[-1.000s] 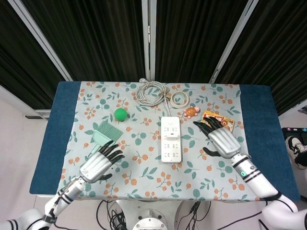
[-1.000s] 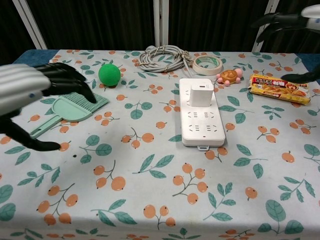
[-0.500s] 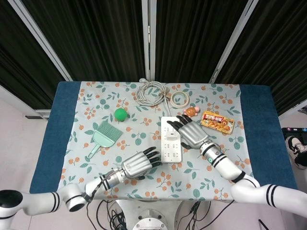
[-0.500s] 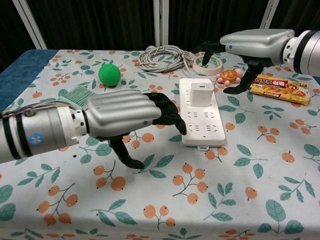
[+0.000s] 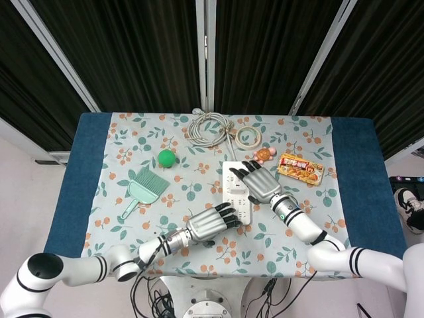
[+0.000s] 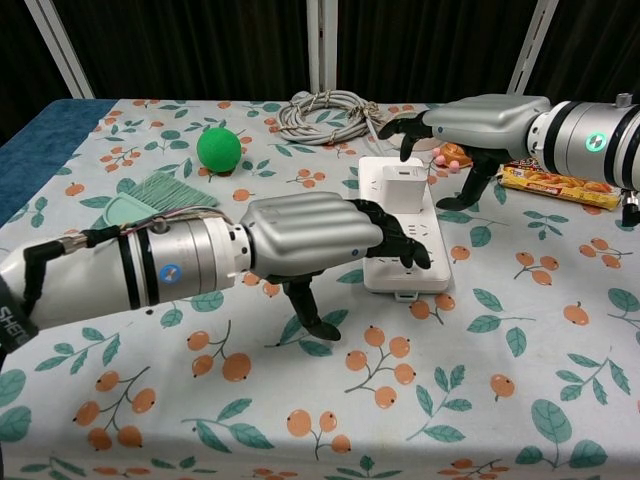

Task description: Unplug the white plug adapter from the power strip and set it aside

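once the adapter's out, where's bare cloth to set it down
Bare cloth lies right of the power strip, in front of the snack packet. The near-left cloth in front of the brush is bare too. The far edge is crowded: cable, tape roll, turtle toy.

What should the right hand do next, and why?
Probably lower the right hand and close its fingers around the white adapter. It hovers open above it without gripping, the adapter sits plugged into the power strip, and the left hand reaches over the strip's near end.

Bright even overhead light, soft shadows, sharp focus, dark backdrop
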Controlling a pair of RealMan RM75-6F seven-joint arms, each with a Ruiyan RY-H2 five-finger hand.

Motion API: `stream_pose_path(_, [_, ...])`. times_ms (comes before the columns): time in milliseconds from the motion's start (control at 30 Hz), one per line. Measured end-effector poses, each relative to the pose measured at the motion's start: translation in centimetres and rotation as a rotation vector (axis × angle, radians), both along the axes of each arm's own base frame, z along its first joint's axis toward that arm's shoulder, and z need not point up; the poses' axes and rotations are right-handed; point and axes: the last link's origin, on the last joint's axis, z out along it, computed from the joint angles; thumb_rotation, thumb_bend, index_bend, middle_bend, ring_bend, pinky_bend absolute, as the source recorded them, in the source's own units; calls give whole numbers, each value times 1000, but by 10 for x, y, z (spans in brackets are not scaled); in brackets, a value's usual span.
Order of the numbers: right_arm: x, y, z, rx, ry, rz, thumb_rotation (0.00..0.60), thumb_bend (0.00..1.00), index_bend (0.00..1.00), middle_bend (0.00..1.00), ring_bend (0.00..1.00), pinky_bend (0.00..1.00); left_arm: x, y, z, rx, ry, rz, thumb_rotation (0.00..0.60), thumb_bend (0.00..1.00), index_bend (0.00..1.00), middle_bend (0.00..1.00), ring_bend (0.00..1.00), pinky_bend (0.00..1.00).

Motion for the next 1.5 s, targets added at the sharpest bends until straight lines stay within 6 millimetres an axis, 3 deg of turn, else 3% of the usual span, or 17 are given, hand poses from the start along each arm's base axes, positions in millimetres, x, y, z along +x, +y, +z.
stream_pose_path(533, [1, -8, -21, 9, 1, 59, 600, 272, 303, 339, 112, 168, -4, 5, -15, 55, 17, -20, 600, 149, 154, 172, 91, 117])
stream_pose_path(967, [2, -10, -31, 7, -27, 69, 600, 294, 394, 412, 154, 198, -8, 5, -19, 54, 15, -17, 600, 147, 154, 172, 91, 113])
stream_pose_path(1100, [1, -10, -33, 7, -21, 69, 600, 313, 501, 468, 184, 212, -9, 5, -20, 51, 10, -10, 600, 147, 154, 172, 91, 112])
stream_pose_path(1333, [1, -10, -35, 2, -33, 67, 600, 343, 783, 633, 340, 294, -12, 7, -21, 40, 5, 11, 600, 147, 154, 172, 91, 112])
stream_pose_path(1500, [0, -10, -33, 4, -57, 68, 600, 371, 929, 712, 423, 336, -14, 9, -20, 29, -2, 33, 600, 147, 154, 172, 91, 112])
